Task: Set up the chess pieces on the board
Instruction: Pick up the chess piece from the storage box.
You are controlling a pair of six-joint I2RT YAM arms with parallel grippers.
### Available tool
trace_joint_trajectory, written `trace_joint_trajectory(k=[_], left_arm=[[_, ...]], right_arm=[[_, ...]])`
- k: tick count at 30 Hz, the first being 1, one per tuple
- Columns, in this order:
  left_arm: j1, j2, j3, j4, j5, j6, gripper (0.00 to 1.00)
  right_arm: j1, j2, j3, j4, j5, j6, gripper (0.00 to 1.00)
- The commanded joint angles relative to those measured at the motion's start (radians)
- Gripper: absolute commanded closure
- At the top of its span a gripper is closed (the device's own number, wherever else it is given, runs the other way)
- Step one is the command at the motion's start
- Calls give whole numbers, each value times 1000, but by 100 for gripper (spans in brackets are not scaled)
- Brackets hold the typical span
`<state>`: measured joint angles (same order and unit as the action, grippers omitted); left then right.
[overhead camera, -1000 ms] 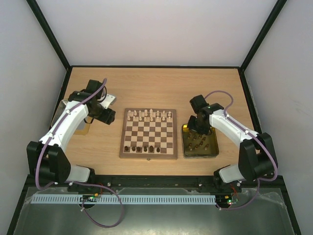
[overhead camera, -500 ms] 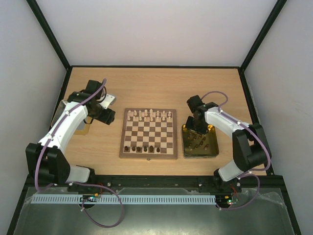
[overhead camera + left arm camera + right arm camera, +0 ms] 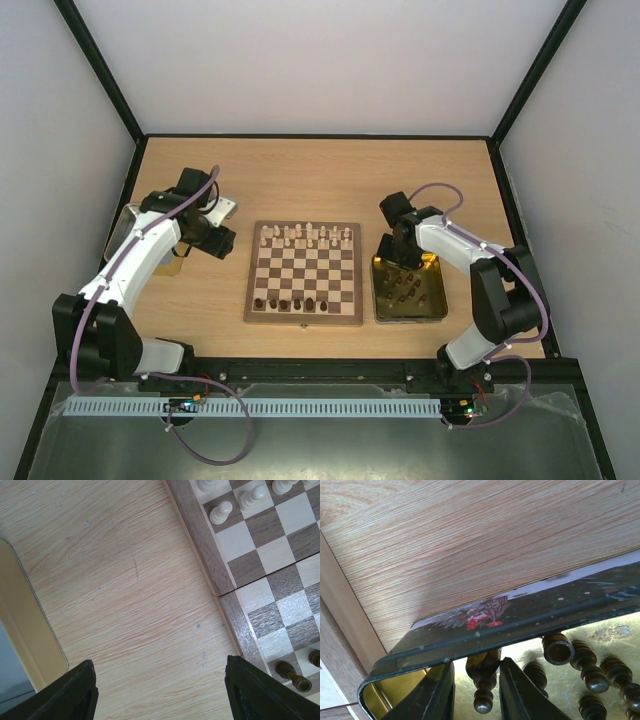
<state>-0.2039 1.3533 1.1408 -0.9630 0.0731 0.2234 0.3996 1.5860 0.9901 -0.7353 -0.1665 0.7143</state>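
Note:
The board [image 3: 300, 276] lies mid-table, and its left border shows in the left wrist view [image 3: 200, 545]. Cream chess pieces [image 3: 305, 235] stand along its far rows and a few dark ones [image 3: 290, 303] along the near row. More dark pieces [image 3: 405, 290] lie in the gold tray [image 3: 408, 318]. My right gripper [image 3: 397, 258] reaches into the tray's far left corner. Its jaws [image 3: 476, 680] stand narrowly apart around a lying dark piece [image 3: 482, 662]; the right finger touches it and a gap shows on the left. My left gripper [image 3: 222, 240] is wide open and empty [image 3: 160, 690] over bare table left of the board.
A second shallow yellow tray [image 3: 128, 218] sits at the far left under my left arm; its rim shows in the left wrist view [image 3: 30, 630]. The gold tray's dark printed wall [image 3: 520, 615] stands just beyond my right fingers. Black frame walls bound the table.
My right gripper has shifted a little left and away, to the tray's far left corner. My left gripper has moved slightly nearer.

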Motion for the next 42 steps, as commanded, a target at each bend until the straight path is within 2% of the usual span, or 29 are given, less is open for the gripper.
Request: trace_joint_trajectory(k=[1, 22, 32, 42], left_arm=[[-4, -32, -12, -5, -12, -6, 30], [-6, -27, -16, -1, -18, -9, 30], [-10, -10, -27, 16, -6, -4, 31], [-20, 1, -27, 29, 5, -2, 31]], right_arm=[[4, 8, 9, 12, 19, -6, 76], [4, 43, 12, -8, 23, -37, 97], [4, 27, 82, -130, 47, -102, 98], [10, -55, 143, -275, 27, -145, 98]])
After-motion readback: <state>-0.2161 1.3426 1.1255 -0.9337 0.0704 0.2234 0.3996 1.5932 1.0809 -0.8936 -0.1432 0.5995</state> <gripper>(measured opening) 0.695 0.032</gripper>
